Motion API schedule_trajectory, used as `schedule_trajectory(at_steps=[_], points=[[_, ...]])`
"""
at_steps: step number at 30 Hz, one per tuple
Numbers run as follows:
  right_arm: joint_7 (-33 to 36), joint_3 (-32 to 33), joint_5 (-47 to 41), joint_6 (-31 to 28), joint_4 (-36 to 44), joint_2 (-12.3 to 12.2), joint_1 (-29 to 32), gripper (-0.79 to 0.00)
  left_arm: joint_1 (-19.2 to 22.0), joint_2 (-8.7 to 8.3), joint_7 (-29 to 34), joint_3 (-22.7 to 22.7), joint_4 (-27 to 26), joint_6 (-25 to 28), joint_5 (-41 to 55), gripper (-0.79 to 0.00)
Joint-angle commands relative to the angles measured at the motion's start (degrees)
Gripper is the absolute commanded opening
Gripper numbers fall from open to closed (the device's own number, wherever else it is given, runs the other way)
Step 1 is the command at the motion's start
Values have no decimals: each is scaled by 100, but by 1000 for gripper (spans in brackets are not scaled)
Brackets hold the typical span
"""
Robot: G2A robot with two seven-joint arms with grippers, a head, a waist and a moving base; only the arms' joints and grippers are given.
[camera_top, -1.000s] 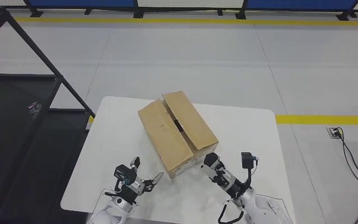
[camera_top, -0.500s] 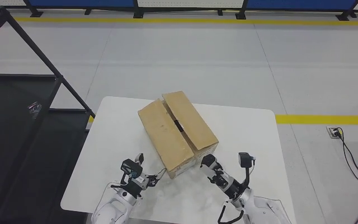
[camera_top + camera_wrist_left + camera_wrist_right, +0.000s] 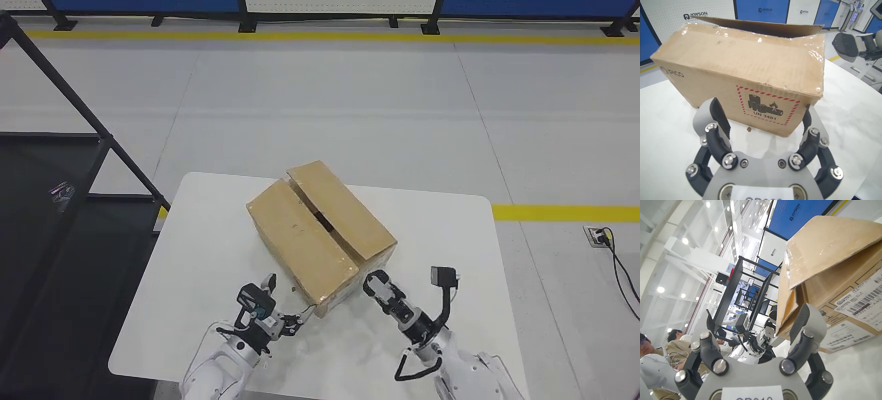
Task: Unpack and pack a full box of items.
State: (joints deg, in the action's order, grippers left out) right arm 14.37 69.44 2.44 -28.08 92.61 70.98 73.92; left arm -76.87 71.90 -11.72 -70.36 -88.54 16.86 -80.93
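— Bright enough?
— Very. Round ceiling lamps [image 3: 685, 241] light it evenly, and the white table [image 3: 200, 280] almost glows.
— Glare? Shadows?
— Small glints on the box [image 3: 715, 79] along its tape [image 3: 759, 40], and a faint shadow at its base. The wrist views bulge at the edges.

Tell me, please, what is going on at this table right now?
A two-armed robot is at a cardboard box on the white table. The box's top flaps lie nearly shut, with a gap along the middle seam; nothing is unpacked yet. The left tool, open, faces the box's long printed side; the right tool, also open, is at the neighbouring corner beside a loose flap edge.
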Motion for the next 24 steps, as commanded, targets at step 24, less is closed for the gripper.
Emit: schedule_trajectory(at_steps=[24], points=[[-170,-266,-477,501,-571,187,-710,0,-317,-58,-289,-457,-105,-119,274,0]])
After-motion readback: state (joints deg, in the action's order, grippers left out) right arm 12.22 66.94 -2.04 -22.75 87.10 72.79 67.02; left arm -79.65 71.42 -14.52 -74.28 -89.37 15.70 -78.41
